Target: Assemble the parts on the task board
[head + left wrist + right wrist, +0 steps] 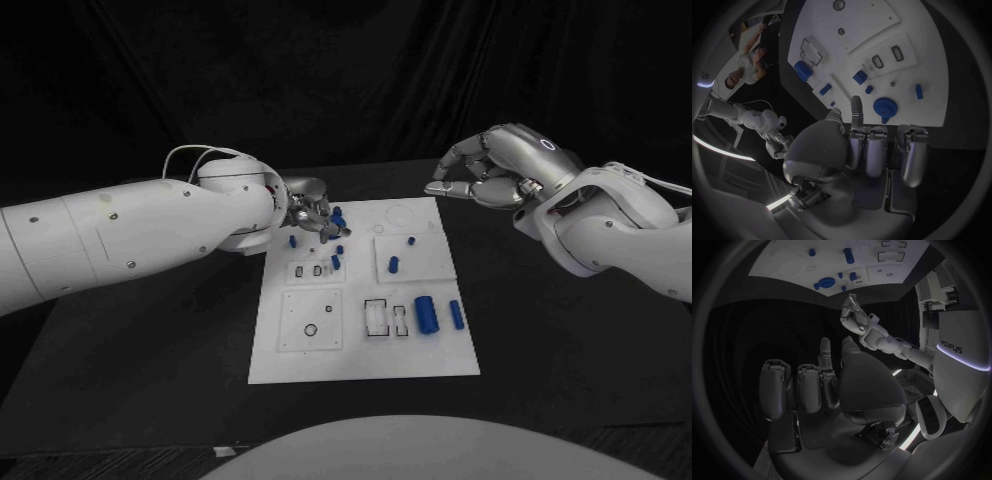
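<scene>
The board (361, 345) lies nearest in the head view, a white plate running lengthwise away from the robot on the black table (130, 400). On its near half sit two blue parts side by side near the right edge: a thick cylinder (427, 314) and, just right of it, a thinner bar (456, 315). Left of them are two black-outlined rectangular slots (387, 318), and further left a small ring mark (310, 329). Farther up, a short peg (394, 265) stands on a raised square, another small piece (411, 241) lies beyond it, and a slim piece (335, 262) sits near the board's middle. At the far left corner is a cluster of small blue pieces; I count about three there, though the hand hides part of the group. The left wrist view shows a round knob-like part (885, 107) with a stub, plus five smaller blue pieces spread across the board.

The left hand (307, 215) hovers over that far left corner, right at the cluster. Its fingers (867, 150) are curled in side by side with one finger pointing out toward the knob, not touching it; nothing is held.

The right hand (490, 170) hangs off the board's far right corner, above bare table, well apart from every part. Its fingertips are drawn together toward the thumb, with nothing visible between them.

In the right wrist view, the robot's white body carries the lettering "sharpa" (952, 346), upside down, as best I can read it.
</scene>
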`<control>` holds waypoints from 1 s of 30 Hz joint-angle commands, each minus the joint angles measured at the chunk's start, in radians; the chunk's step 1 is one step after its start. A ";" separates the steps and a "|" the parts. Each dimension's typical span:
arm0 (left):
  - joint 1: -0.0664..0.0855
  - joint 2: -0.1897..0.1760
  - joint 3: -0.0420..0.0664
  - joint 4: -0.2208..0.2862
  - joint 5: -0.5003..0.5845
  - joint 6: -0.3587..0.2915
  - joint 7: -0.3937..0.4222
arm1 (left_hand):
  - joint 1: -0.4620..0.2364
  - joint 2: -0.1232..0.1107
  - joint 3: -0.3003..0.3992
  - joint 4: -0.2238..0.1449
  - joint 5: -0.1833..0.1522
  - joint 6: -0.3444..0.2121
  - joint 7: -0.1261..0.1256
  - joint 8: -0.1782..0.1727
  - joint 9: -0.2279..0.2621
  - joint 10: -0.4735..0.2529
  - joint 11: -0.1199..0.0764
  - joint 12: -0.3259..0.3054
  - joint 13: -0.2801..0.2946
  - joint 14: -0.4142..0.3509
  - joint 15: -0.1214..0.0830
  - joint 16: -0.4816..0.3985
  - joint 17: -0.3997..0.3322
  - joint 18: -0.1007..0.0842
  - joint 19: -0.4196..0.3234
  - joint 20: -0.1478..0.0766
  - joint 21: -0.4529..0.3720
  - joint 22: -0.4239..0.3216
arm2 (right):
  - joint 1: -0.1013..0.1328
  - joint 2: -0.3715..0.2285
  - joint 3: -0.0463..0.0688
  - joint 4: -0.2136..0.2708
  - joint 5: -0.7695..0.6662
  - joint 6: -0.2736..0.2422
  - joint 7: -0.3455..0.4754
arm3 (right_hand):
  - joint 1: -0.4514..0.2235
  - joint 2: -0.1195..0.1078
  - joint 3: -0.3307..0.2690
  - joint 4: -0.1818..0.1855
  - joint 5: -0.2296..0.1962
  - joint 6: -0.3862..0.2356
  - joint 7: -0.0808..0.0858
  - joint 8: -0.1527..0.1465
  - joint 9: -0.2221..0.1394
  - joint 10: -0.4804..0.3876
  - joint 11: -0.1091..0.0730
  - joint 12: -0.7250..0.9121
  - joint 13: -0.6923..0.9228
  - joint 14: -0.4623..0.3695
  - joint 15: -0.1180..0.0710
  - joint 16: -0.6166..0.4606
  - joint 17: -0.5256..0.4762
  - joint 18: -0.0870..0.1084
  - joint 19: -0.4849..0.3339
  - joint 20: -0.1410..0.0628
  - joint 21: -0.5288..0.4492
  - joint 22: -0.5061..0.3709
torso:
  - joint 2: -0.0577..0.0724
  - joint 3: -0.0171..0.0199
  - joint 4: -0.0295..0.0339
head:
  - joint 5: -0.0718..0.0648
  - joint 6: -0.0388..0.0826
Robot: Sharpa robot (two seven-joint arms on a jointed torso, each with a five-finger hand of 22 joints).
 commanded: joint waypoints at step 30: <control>0.001 0.103 0.001 -0.117 -0.014 0.196 -0.128 | -0.077 0.004 0.010 0.034 -0.134 0.001 -0.009 -0.037 0.088 0.106 -0.012 0.003 0.263 0.104 -0.014 0.003 0.263 -0.005 0.102 -0.016 0.001 0.260 | -0.016 0.022 0.001 -0.021 0.000 0.031 -0.029 | -0.045 0.051 -0.011 0.006 0.003 -0.021 0.003 0.002 0.009 0.103 -0.005 0.003 0.263 0.072 -0.005 -0.002 0.078 -0.008 0.041 -0.004 -0.013 0.213 | -0.012 -0.0024 0.0034 | 0.055 0.000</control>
